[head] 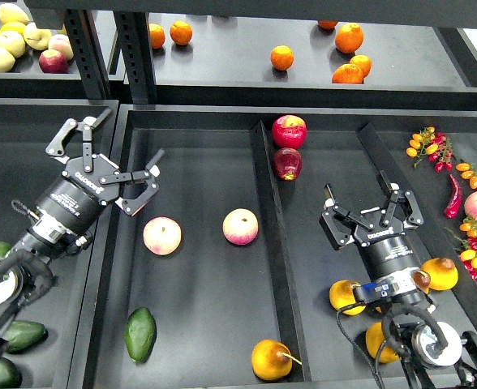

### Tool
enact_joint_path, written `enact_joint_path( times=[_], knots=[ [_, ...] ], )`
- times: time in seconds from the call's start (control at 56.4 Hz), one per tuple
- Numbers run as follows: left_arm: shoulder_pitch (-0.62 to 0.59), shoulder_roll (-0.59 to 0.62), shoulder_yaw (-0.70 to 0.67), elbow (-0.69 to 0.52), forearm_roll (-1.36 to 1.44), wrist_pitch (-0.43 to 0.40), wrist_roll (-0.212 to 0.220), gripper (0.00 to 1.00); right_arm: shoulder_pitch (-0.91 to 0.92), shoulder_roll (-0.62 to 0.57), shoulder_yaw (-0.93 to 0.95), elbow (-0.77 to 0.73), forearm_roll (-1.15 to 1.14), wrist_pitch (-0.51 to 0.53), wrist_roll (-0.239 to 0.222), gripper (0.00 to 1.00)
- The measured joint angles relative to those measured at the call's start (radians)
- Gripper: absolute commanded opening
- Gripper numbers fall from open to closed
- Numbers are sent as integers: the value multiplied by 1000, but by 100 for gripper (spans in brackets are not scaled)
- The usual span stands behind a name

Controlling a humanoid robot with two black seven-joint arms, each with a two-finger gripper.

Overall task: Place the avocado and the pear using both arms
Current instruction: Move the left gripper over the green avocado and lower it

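Observation:
The avocado [140, 333] lies in the left compartment of the middle tray [198, 146], near the front. The pear [271, 359], golden with a thin brown stem pointing right, lies at the front of the same compartment against the divider [269, 219]. My left gripper [127, 139] is open and empty, raised over the tray's left rim, well behind the avocado. My right gripper [356, 186] is open and empty over the right compartment, behind and to the right of the pear.
Two pink-yellow apples [162, 236] [241, 226] lie mid-compartment. Two red apples [289, 130] sit at the back. Golden fruits [345, 297] lie around my right wrist. More green avocados [23, 334] lie in the left tray. Oranges [281, 57] are on the shelf; tomatoes and a chili [453, 197] at the right.

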Motion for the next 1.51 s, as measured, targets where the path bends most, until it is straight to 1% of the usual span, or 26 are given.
enact_joint_path(
  times=[0.018,0.071,0.142,0.159,0.195,0.372,0.514,0.691,0.868,0.975,1.028,1.063,1.081,1.152,1.223,1.329,1.506],
  knots=[
    [-11,13,20,-1,0,0,14,100,0,0,0,0,0,0,0,100],
    [-42,50,76,-7,-1,0,34,100,0,0,0,0,0,0,0,100],
    [-92,93,146,-12,-2,0,42,100,0,0,0,1,0,0,0,100],
    [-146,122,211,-12,-2,0,44,100,0,0,0,1,0,0,0,100],
    [-169,130,237,-12,-2,0,44,100,0,0,0,1,0,1,0,100],
    [-358,169,462,7,16,0,45,100,0,0,0,1,0,1,0,100],
    [-504,213,678,29,47,0,45,99,0,0,0,1,0,1,0,100],
    [-652,217,895,33,58,0,45,100,0,0,-1,2,0,0,0,100],
    [-844,204,1142,32,62,5,44,100,0,0,-3,2,-1,-5,0,100],
    [-941,150,1281,28,74,5,44,100,0,0,-3,2,-1,-6,0,100],
    [-977,116,1325,28,80,5,44,99,0,0,-3,2,-1,-6,0,100],
    [-1007,85,1365,29,84,5,44,100,0,0,-3,2,-1,-6,0,100],
    [-1041,47,1414,32,86,6,44,99,0,0,-3,1,-1,-6,0,100],
    [-1076,3,1467,37,87,13,44,99,0,0,-3,1,-1,-7,0,100],
    [-1116,-77,1540,54,81,40,44,100,0,0,-4,1,-2,-7,-1,100],
    [-1137,-179,1611,103,77,70,44,100,0,0,-5,1,-1,-7,-1,100],
    [-1140,-290,1701,174,25,78,44,99,0,0,-5,1,-1,-5,-2,100]
  ],
)
